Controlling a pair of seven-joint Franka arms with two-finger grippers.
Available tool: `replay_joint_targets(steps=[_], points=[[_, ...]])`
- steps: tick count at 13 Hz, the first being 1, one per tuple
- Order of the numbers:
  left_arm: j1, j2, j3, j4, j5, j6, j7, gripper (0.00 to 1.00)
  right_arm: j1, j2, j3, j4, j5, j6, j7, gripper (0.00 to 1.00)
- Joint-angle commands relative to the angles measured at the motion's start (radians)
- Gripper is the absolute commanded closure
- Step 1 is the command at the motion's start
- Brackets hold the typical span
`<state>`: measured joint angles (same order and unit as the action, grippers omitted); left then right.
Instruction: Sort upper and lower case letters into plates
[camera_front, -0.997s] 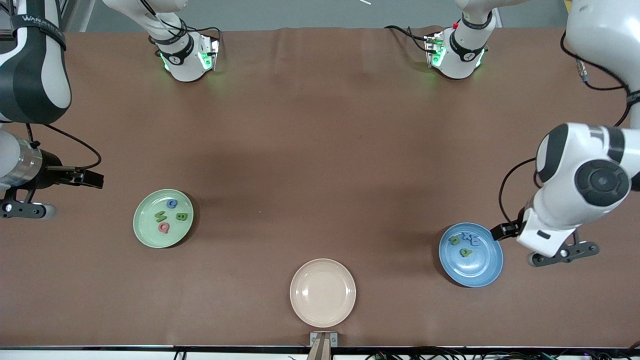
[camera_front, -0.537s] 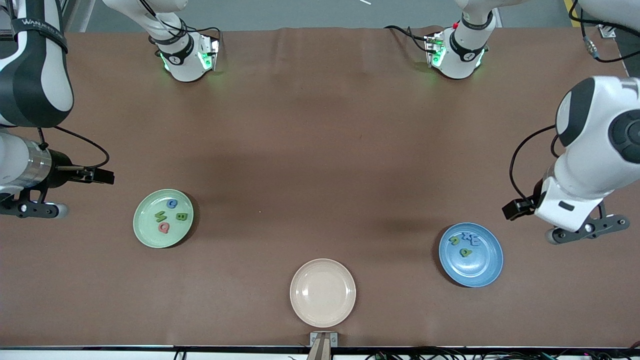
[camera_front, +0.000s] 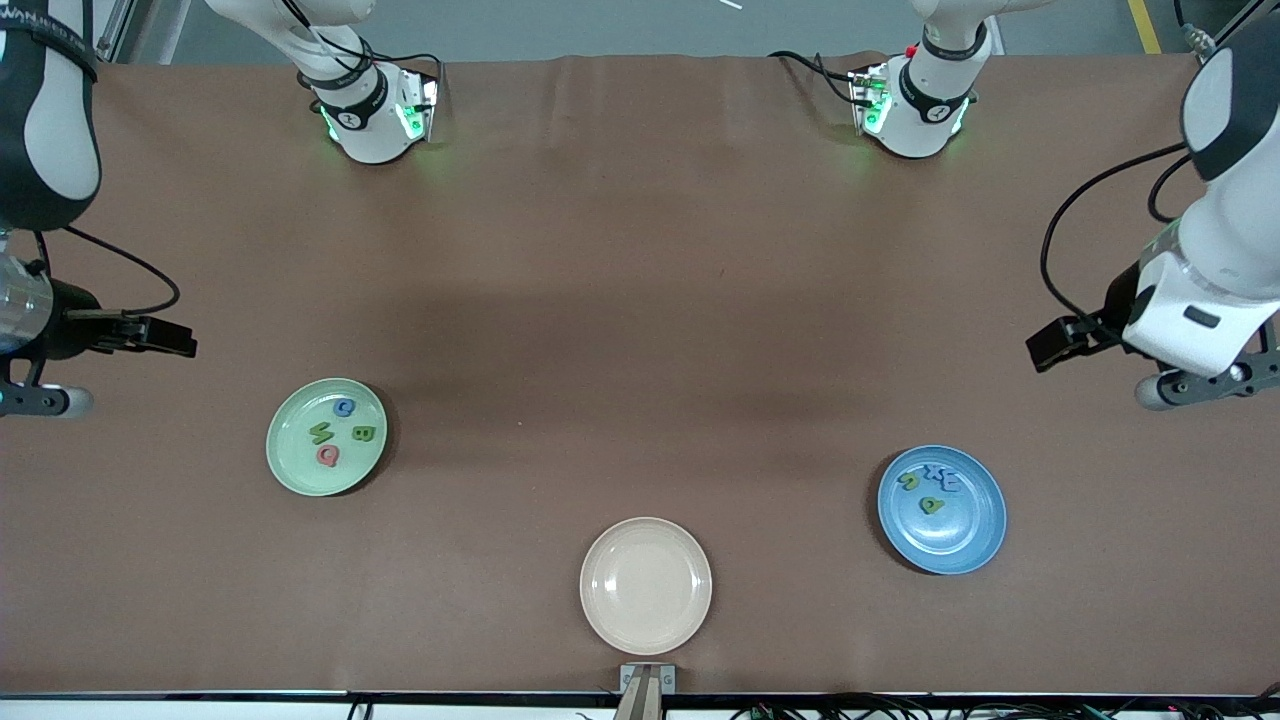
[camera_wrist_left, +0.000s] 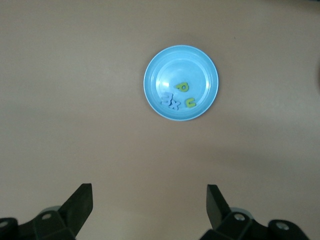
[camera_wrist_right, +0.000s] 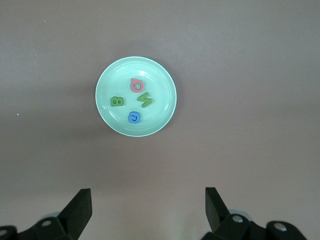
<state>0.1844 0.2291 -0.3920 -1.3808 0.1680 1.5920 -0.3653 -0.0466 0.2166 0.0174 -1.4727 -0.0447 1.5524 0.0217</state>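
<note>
sorting tray inventory: letters being held in two plates, both tools empty

step in hand: the sort is being judged as finished or all but finished. no letter is being seen on the bare table (camera_front: 640, 300).

mint green plate (camera_front: 285, 470), toward the right arm's end of the table: four letters are being carried in it, a blue one (camera_front: 344, 407), a green one (camera_front: 363, 433), a second green zigzag one (camera_front: 320, 433) and a pinkish-red one (camera_front: 328, 456). the same four are being shown in the right wrist view, inside the plate (camera_wrist_right: 107, 75).

blue plate (camera_front: 960, 550), toward the left arm's end of the table: four letters are being carried in it, two green (camera_front: 932, 505) and two blue (camera_front: 941, 475), the blue pair touching or overlapping.

cream-beige plate (camera_front: 646, 620), nearest the front camera, between the other two: nothing is being held in it.

left gripper (camera_wrist_left: 149, 202): it is being held high over bare table near the blue plate, jaws spread wide, nothing between them, nothing being touched.

right gripper (camera_wrist_right: 148, 205): it is being held high over bare table near the mint green plate, jaws likewise spread wide and empty.

next move: no further pick is being called for, as judged; only a check of each letter's case against its plate, since the small shapes are not being read with certainty.
</note>
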Motion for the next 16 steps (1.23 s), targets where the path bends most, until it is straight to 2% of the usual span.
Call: replay_joint_targets(steps=[1, 4, 5, 7, 8, 11, 16], points=[[0.04, -0.059, -0.002, -0.026, -0.06, -0.049, 0.09, 0.0, 0.057, -0.141, -0.062, -0.17, 0.016, 0.06, -0.012, 0.0], [0.029, -0.118, 0.03, -0.055, -0.1, -0.07, 0.149, 0.0, 0.064, -0.213, -0.068, -0.236, 0.014, 0.069, -0.012, 0.0], [-0.014, -0.152, 0.071, -0.093, -0.114, -0.069, 0.149, 0.0, 0.064, -0.226, -0.07, -0.248, 0.014, 0.069, -0.014, 0.0], [-0.116, -0.209, 0.197, -0.153, -0.157, -0.066, 0.15, 0.0, 0.06, -0.233, -0.07, -0.248, 0.014, 0.069, -0.014, 0.0], [-0.144, -0.227, 0.228, -0.171, -0.162, -0.066, 0.15, 0.0, 0.06, -0.238, -0.068, -0.248, 0.014, 0.069, -0.014, 0.0], [-0.157, -0.287, 0.232, -0.245, -0.163, -0.053, 0.149, 0.0, 0.059, -0.27, -0.068, -0.248, 0.014, 0.068, -0.014, 0.0], [-0.158, -0.349, 0.236, -0.3, -0.162, -0.05, 0.178, 0.0, 0.044, -0.289, -0.067, -0.248, 0.044, 0.057, -0.009, 0.0]])
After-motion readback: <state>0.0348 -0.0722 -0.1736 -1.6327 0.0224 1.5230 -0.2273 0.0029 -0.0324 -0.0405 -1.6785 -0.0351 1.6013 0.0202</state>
